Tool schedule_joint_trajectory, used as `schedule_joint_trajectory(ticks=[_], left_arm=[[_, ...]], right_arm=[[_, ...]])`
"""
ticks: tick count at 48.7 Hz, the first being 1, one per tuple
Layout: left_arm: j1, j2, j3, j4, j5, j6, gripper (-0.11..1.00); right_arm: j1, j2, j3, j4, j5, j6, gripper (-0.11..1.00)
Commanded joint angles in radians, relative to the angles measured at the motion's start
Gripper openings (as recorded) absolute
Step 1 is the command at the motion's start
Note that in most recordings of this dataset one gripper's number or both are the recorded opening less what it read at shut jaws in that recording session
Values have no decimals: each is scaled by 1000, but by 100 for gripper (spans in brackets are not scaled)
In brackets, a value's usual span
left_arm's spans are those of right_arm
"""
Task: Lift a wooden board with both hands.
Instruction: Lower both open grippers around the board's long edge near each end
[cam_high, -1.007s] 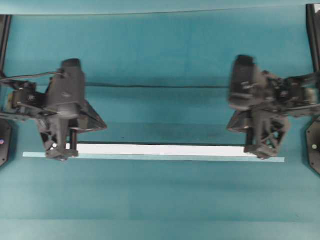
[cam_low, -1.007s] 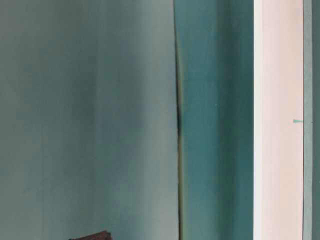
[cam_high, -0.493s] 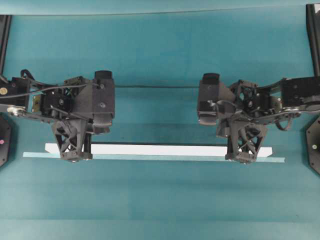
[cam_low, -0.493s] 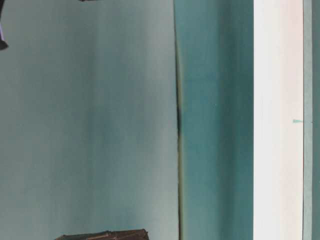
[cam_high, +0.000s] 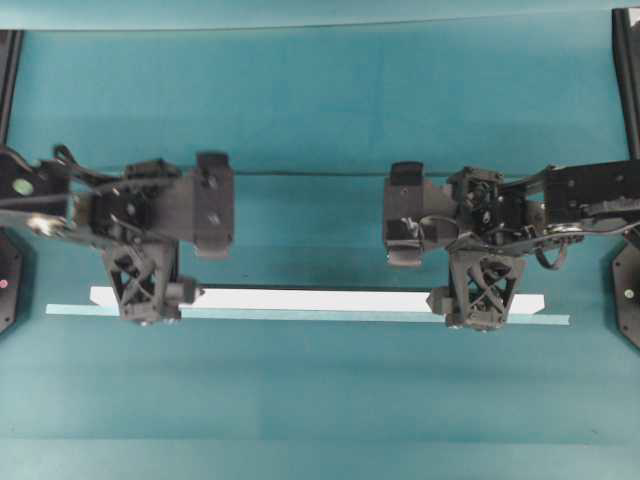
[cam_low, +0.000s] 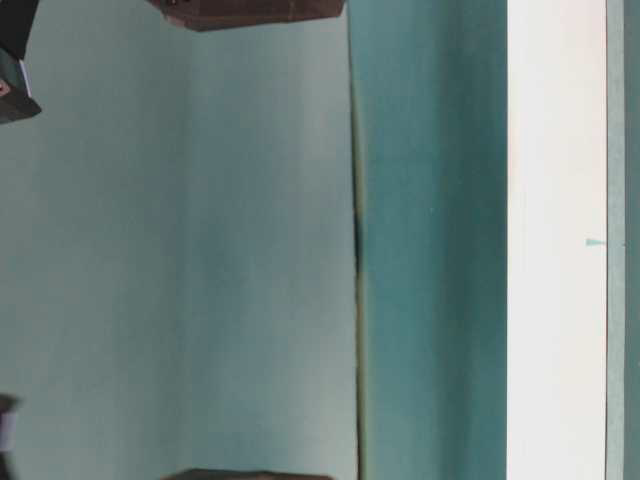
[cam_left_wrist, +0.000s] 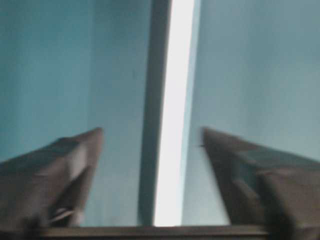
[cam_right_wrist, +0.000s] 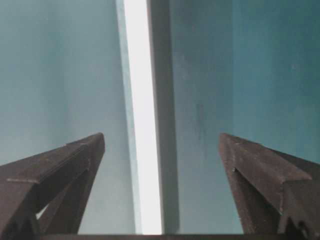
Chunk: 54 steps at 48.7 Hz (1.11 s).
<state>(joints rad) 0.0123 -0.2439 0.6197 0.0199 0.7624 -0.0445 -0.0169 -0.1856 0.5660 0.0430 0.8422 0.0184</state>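
The wooden board (cam_high: 310, 300) is a long, flat white plank lying across the teal table, with a dark shadow along its far edge. My left gripper (cam_high: 146, 302) hangs over its left end and my right gripper (cam_high: 482, 306) over its right end. In the left wrist view the board (cam_left_wrist: 172, 125) runs between the spread fingers of the left gripper (cam_left_wrist: 151, 131), which is open and touches nothing. In the right wrist view the right gripper (cam_right_wrist: 161, 135) is also open, and the board (cam_right_wrist: 140, 100) passes between its fingers with room on both sides.
A thin pale teal strip (cam_high: 300, 316) lies along the board's near edge and sticks out past both ends. A dark seam (cam_high: 300, 173) crosses the table behind the arms. Black frame posts (cam_high: 625, 70) stand at the far corners.
Both arms slid inward along the board, then both grippers went from shut to wide open over it. The board has stayed where it lay.
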Motion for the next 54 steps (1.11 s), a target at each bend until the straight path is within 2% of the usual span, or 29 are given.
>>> schedule_joint_trajectory(ticks=[1, 27, 39, 54], left_arm=[[-11, 17, -3, 2, -5, 2, 98], [-21, 115, 41, 3, -149, -6, 99], [-64, 120, 44, 2, -156, -14, 99], [-51, 138, 78, 2, -212, -12, 99]], right_arm=[[5, 17, -5, -3, -12, -9, 94], [9, 107, 25, -3, -121, -9, 95], [11, 126, 52, -2, -150, -8, 95], [9, 155, 74, 3, -179, -9, 95]])
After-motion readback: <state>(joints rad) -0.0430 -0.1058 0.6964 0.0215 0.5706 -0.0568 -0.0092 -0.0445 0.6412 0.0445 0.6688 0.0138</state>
